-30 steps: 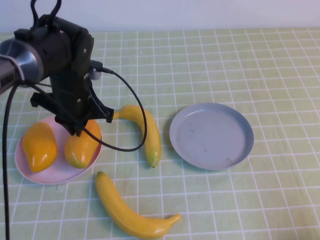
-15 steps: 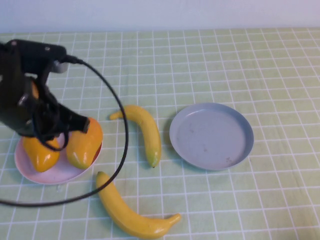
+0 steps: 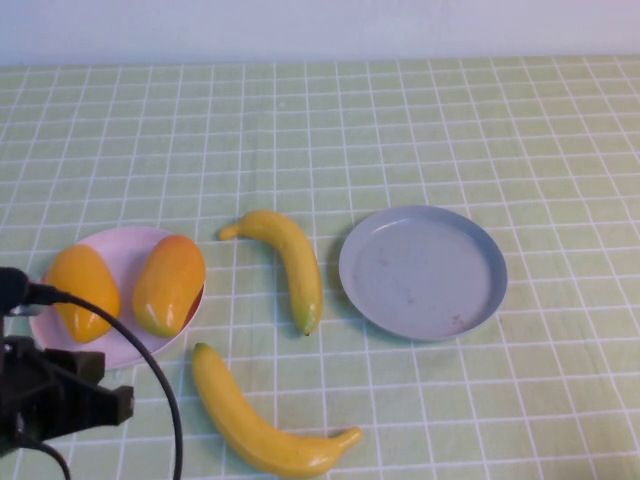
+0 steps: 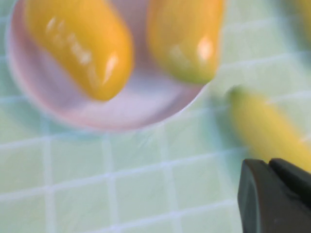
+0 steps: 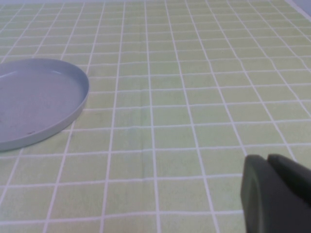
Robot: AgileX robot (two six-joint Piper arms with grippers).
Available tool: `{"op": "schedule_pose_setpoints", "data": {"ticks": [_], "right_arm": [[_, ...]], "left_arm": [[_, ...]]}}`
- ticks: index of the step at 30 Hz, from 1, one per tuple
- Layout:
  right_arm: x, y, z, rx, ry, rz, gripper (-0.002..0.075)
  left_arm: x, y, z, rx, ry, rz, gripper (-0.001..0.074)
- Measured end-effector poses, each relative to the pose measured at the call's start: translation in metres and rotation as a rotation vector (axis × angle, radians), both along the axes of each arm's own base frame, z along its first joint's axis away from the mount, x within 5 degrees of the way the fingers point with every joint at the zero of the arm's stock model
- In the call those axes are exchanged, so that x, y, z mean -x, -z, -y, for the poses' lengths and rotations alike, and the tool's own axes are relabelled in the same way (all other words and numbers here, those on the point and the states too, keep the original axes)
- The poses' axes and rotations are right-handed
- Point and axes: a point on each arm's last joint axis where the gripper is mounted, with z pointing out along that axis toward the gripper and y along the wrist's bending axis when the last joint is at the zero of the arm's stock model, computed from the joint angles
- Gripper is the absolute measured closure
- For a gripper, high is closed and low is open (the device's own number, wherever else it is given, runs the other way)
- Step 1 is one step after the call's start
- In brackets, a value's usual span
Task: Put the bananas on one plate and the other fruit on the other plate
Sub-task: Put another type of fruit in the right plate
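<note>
Bananas (image 3: pixel 290 262) both on tabletop (image 3: pixel 400 120) | mangoes (image 3: pixel 168 284) plated | left hand (image 3: pixel 60 395) at 8 o'clock, right hand (image 5: pixel 274 194) off-view, grips closed, empty | next: grasp banana for grey-blue plate (image 3: pixel 422 272)

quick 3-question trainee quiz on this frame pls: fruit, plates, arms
1. True or false: both mangoes lie on the pink plate.
2. How many bananas are on the grey-blue plate? A) none B) one C) two
3. Fill in: in the high view only the ____ arm shows, at the near corner of the table.

Key:
1. True; the second mango sits beside the first.
2. A; one banana lies on the cloth between the plates, the other banana near the table's front edge.
3. Left. The left pincer hangs near the pink plate's edge; the right pincer hangs over bare cloth beside the grey-blue plate, outside the high view.
</note>
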Motion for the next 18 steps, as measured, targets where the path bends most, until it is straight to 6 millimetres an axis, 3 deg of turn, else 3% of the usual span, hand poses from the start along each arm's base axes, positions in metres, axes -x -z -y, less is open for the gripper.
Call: {"op": "schedule_pose_setpoints", "data": {"ticks": [7,18], "right_arm": [[0.0,0.0,0.0,0.0,0.0,0.0,0.0743],[0.0,0.0,0.0,0.0,0.0,0.0,0.0743]], "left_arm": [[0.014,-0.02,-0.005,0.116,0.016,0.2,0.0737],[0.013,-0.02,-0.006,0.057,0.059,0.28,0.0737]]}}
